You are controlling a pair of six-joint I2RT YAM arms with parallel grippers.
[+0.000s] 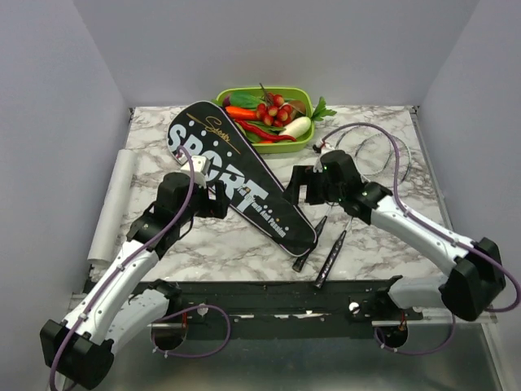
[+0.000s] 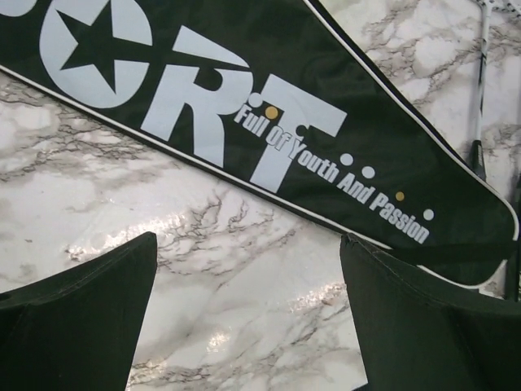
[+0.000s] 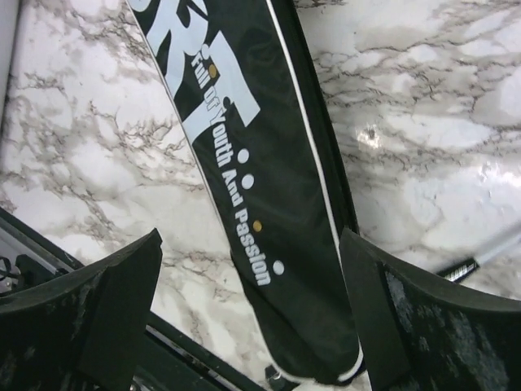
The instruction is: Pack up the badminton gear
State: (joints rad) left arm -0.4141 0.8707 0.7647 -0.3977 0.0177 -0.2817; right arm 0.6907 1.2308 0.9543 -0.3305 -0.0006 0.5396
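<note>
A long black bag [image 1: 236, 175] lettered "SPORT" in white lies diagonally across the marble table [image 1: 383, 122], its wide end at upper centre and its narrow end toward lower centre. Behind it, at top centre, sits a green tray [image 1: 244, 91] of toy vegetables. The left gripper [image 1: 216, 199] is at the bag's left edge and the right gripper [image 1: 296, 187] at its right edge. Two black racket handles [image 1: 309, 247] lie just right of the bag's narrow end. A white roll [image 1: 114, 199] lies along the table's left edge.

"SPORT" on black bag [image 1: 240, 175]
</note>
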